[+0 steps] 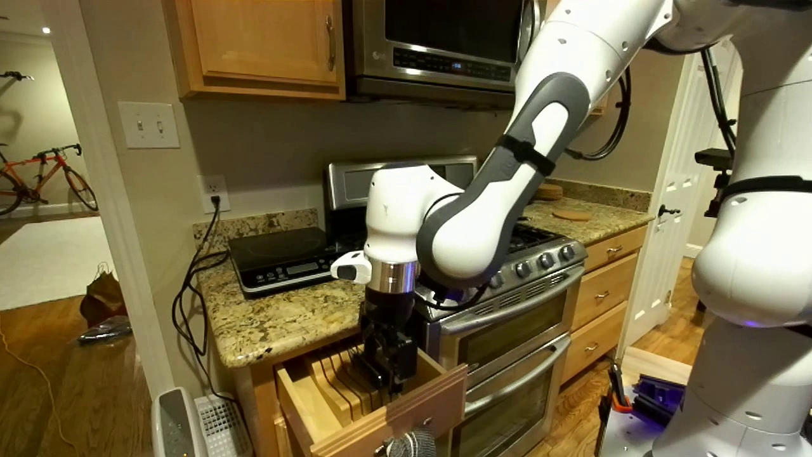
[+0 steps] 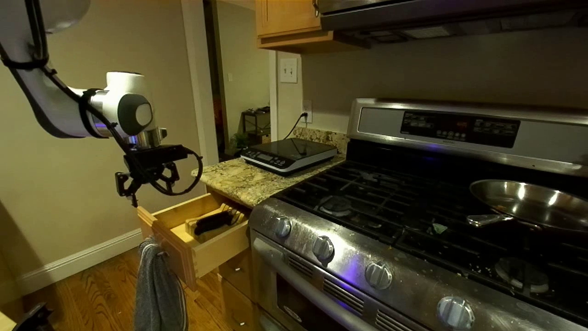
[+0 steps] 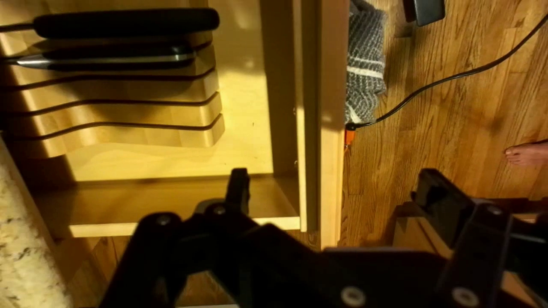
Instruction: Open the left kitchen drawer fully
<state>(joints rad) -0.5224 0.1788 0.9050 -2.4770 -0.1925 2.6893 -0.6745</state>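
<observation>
The left kitchen drawer [image 1: 390, 419] is pulled well out from under the granite counter; its oak front also shows in an exterior view [image 2: 172, 253] and in the wrist view [image 3: 333, 107]. A wooden knife block [image 3: 171, 100] with black-handled knives lies inside it. My black gripper [image 2: 151, 193] is above the drawer's front panel, near the end away from the oven. In the wrist view the gripper [image 3: 336, 184] is open and holds nothing; one finger is over the drawer interior and the other is outside the front. The drawer handle is mostly hidden by a hanging towel.
The grey towel [image 2: 158, 285] hangs from the drawer front. The stove and oven [image 2: 321, 257] stand beside the drawer. A portable cooktop [image 2: 289, 154] sits on the granite counter [image 2: 239, 181]. A pan [image 2: 533, 202] is on the stove. A bare foot [image 3: 526, 154] shows on the floor.
</observation>
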